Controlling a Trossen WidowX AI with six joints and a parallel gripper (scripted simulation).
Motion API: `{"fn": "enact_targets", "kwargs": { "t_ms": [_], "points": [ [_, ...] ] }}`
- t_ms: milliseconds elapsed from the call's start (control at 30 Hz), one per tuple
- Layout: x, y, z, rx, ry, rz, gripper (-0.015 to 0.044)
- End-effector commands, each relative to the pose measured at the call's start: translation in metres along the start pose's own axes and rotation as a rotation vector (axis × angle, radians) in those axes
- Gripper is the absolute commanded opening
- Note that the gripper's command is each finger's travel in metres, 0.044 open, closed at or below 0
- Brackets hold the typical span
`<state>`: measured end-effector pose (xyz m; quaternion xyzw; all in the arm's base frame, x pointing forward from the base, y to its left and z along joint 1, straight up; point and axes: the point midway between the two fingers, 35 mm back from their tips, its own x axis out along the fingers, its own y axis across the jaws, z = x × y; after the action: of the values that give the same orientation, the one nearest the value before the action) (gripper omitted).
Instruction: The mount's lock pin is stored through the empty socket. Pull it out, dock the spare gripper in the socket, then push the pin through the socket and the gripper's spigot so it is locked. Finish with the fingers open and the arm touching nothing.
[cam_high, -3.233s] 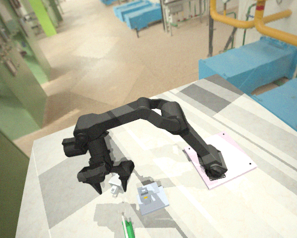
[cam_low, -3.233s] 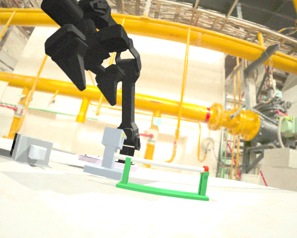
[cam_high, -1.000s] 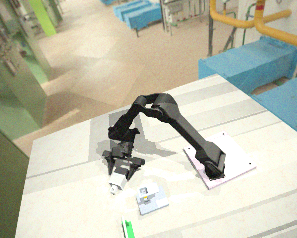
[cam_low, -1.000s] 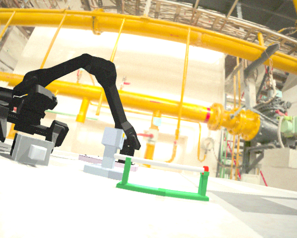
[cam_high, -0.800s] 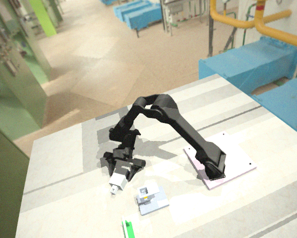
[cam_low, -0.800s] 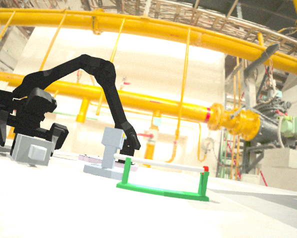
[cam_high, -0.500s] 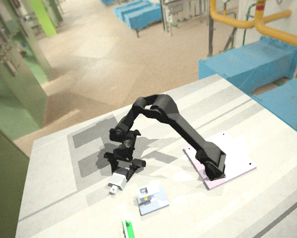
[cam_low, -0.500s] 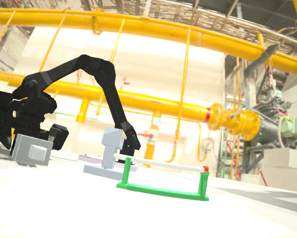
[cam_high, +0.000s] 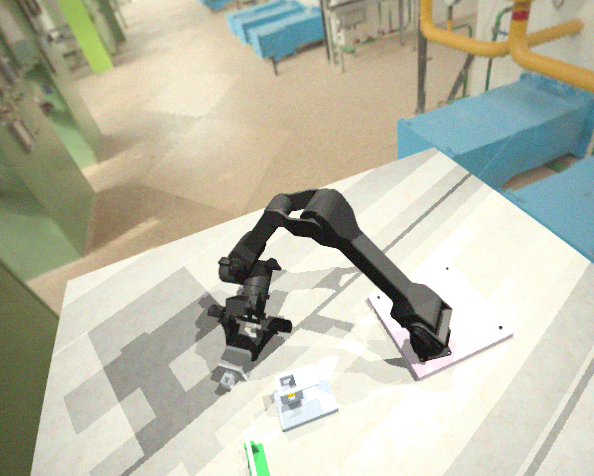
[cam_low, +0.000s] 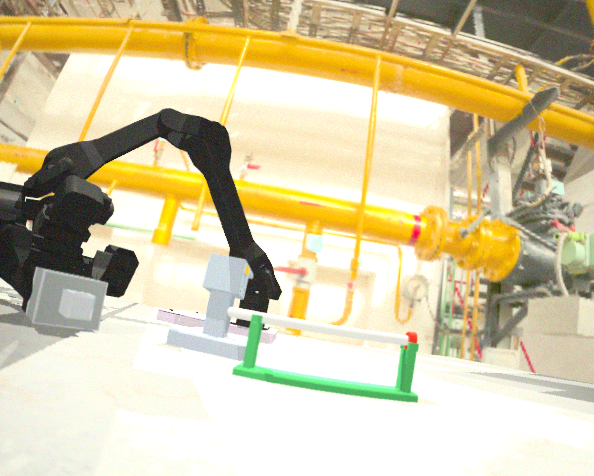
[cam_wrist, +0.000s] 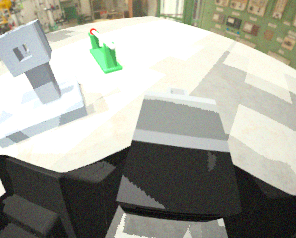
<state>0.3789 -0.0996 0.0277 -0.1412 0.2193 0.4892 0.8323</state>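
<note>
My gripper (cam_high: 242, 346) (cam_wrist: 173, 156) is shut on the spare gripper (cam_high: 235, 358) (cam_low: 44, 305) (cam_wrist: 180, 120), a block with a black rear part and a grey front flange. Its small square spigot (cam_high: 228, 380) (cam_low: 79, 305) points away from my fingers. It is low at the table; whether it touches is not clear. The pale blue mount (cam_high: 320, 406) (cam_low: 218, 315) (cam_wrist: 42, 82) stands beside it, its square socket hole open and empty. The white lock pin (cam_low: 320, 326) with a red end lies across the green rack (cam_low: 325, 386) (cam_wrist: 107, 66) (cam_high: 260, 459).
The arm's pinkish base plate (cam_high: 470, 325) lies behind the mount, seen from the rack. The green rack stands in front of the mount, near the lower edge of the top view. The pale table top (cam_high: 365, 425) carries all of these. Broad shadows cross it around the gripper.
</note>
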Motion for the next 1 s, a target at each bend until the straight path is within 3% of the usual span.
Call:
{"fn": "enact_targets", "kwargs": {
  "t_ms": [0, 433, 967],
  "points": [
    [-0.012, -0.005, 0.022, -0.010, -0.006, -0.010, 0.0000],
    [-0.057, -0.001, 0.099, -0.010, -0.006, -0.010, 0.0000],
    [-0.055, 0.000, 0.093, -0.004, 0.007, -0.001, 0.0000]
  ]
}}
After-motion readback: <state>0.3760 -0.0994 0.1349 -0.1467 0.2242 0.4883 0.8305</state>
